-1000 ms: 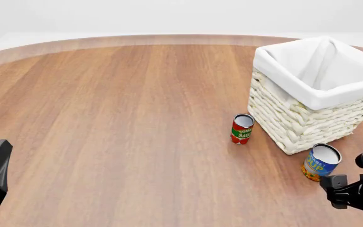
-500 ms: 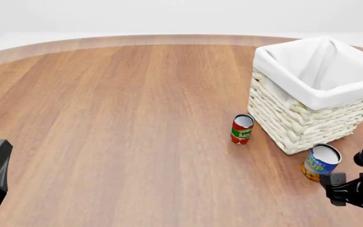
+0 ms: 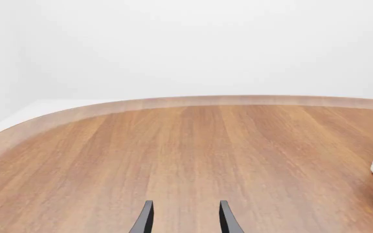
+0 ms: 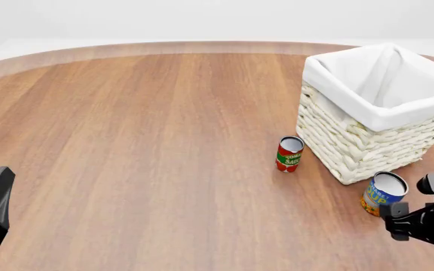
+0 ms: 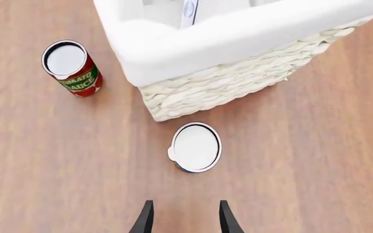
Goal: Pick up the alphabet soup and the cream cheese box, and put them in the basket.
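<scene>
Hovering right pincer [image 5: 182, 217] above alphabet soup [image 5: 196, 147]

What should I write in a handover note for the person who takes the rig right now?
Left gripper: open, empty, parked at the near left of the table.
Right gripper: open, empty, above and just short of the alphabet soup.
The soup stands upright on the table by the near corner of the basket, not yet grasped. The tomato sauce can stands left of the basket; leave it.
Something blue and white shows inside the basket, possibly the cream cheese box; check.
Left: grasp the soup, place it in the basket.
</scene>
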Controlling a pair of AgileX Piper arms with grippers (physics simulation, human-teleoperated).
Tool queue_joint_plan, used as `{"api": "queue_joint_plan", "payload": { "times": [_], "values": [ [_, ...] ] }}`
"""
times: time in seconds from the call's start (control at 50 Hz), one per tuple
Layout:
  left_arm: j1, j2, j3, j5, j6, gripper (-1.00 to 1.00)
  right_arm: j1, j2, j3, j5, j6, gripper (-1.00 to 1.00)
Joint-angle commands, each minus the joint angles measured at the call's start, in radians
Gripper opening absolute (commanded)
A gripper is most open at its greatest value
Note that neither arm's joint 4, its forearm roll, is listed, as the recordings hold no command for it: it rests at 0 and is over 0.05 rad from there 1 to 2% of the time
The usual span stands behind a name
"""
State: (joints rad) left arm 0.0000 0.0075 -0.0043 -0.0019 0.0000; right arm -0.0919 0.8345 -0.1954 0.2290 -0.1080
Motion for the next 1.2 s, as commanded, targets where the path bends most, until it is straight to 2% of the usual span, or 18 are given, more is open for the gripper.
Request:
{"api": "queue_joint_plan", "payload": {
  "times": [0.02, 0.06, 0.08, 0.18, 0.22, 0.26, 0.28, 0.46, 0.54, 0.6, 0.66, 0.74, 0.8, 0.86, 1.12, 1.2],
  "values": [
    [0.000, 0.000, 0.000, 0.000, 0.000, 1.00, -0.006, 0.040, -0.012, -0.030, -0.001, 1.00],
    [0.000, 0.000, 0.000, 0.000, 0.000, 1.00, -0.008, 0.036, -0.034, -0.006, -0.002, 1.00],
    [0.000, 0.000, 0.000, 0.000, 0.000, 1.00, -0.007, 0.050, -0.025, -0.031, 0.000, 1.00],
    [0.000, 0.000, 0.000, 0.000, 0.000, 1.00, -0.007, 0.057, -0.048, -0.020, 0.001, 1.00],
    [0.000, 0.000, 0.000, 0.000, 0.000, 1.00, -0.010, 0.083, -0.044, -0.049, 0.001, 1.00],
    [0.000, 0.000, 0.000, 0.000, 0.000, 1.00, -0.010, 0.076, -0.059, -0.026, 0.001, 1.00],
    [0.000, 0.000, 0.000, 0.000, 0.000, 1.00, -0.012, 0.090, -0.049, -0.051, 0.002, 1.00],
    [0.000, 0.000, 0.000, 0.000, 0.000, 1.00, -0.013, 0.133, -0.056, -0.082, -0.001, 1.00],
    [0.000, 0.000, 0.000, 0.000, 0.000, 1.00, -0.022, 0.134, -0.088, -0.053, -0.004, 1.00],
    [0.000, 0.000, 0.000, 0.000, 0.000, 1.00, -0.019, 0.160, -0.069, -0.096, -0.002, 1.00],
    [0.000, 0.000, 0.000, 0.000, 0.000, 1.00, -0.021, 0.160, -0.098, -0.067, -0.003, 1.00],
    [0.000, 0.000, 0.000, 0.000, 0.000, 1.00, -0.023, 0.181, -0.087, -0.100, -0.006, 1.00],
    [0.000, 0.000, 0.000, 0.000, 0.000, 1.00, -0.025, 0.178, -0.123, -0.061, -0.007, 1.00],
    [0.000, 0.000, 0.000, 0.000, 0.000, 1.00, -0.028, 0.199, -0.112, -0.094, -0.009, 1.00],
    [0.000, 0.000, 0.000, 0.000, 0.000, 1.00, -0.016, 0.245, -0.127, -0.110, -0.004, 1.00],
    [0.000, 0.000, 0.000, 0.000, 0.000, 1.00, -0.015, 0.269, -0.119, -0.142, -0.005, 1.00]
  ]
}}
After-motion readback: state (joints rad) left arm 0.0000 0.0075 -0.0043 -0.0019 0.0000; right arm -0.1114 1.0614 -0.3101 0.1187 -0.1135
